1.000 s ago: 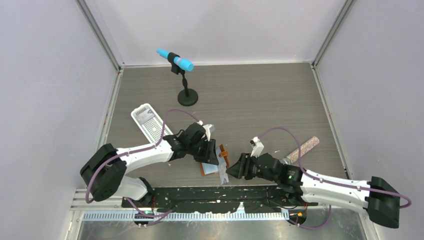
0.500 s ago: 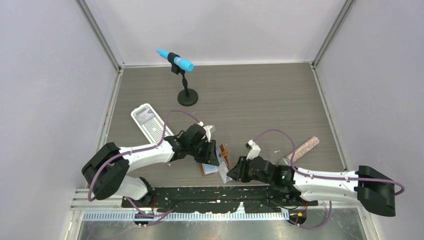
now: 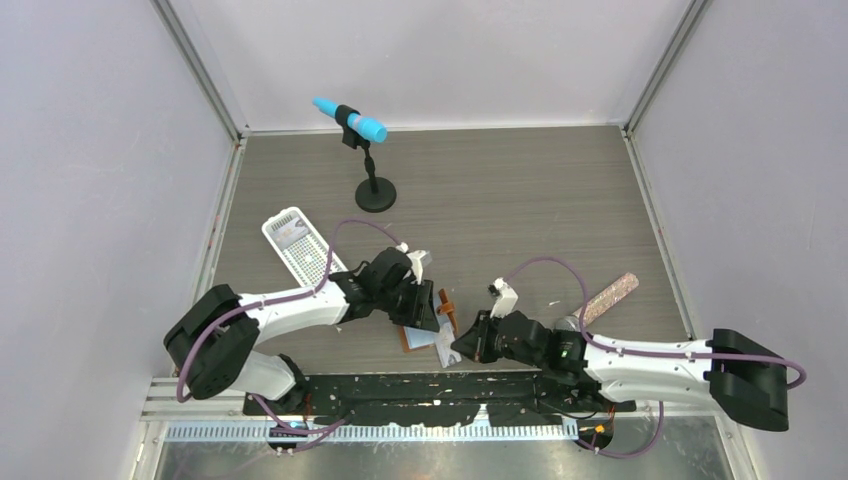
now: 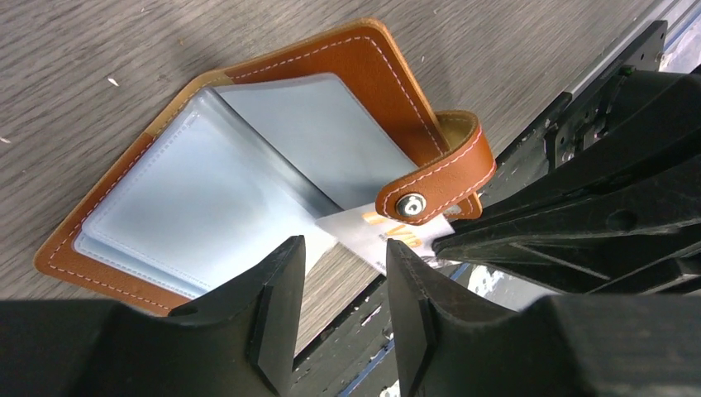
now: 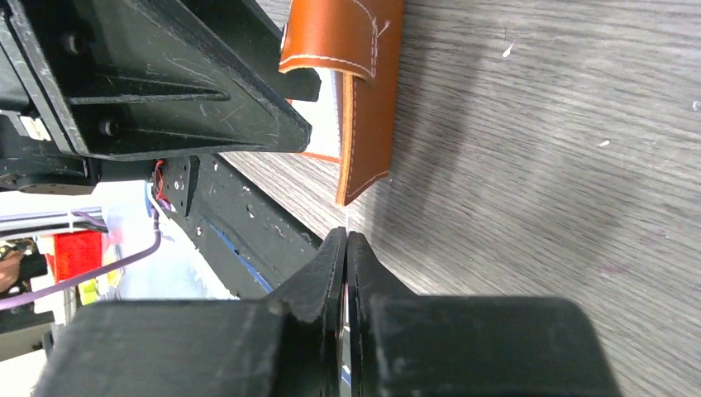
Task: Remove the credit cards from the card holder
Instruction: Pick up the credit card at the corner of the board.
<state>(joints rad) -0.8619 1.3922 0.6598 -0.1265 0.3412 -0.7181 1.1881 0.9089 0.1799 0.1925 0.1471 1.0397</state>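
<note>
The table (image 3: 520,200) carries the card holder (image 4: 248,165), spread open with its pale blue pockets up, just beyond the tips of the left gripper (image 4: 339,310). That gripper's fingers stand partly apart, and its own camera shows nothing clamped between them. The right gripper (image 5: 346,248) has its fingers pressed together on the outer end of one credit card (image 4: 355,231). The card's inner end sits under the snap tab (image 4: 434,186), tucked into the holder.

By this, the task looks partly done: one card is half drawn and one already lies free in the white basket. Whether more cards sit in the pockets cannot be told.

The left wrist view shows the card's printed face and how far it remains in the pocket. The right wrist view shows the card only as a thin line between the closed fingertips, which confirms the pinch. From above, both grippers meet at the holder, and the card is plainly seen running from it to the right gripper's fingers.
</note>
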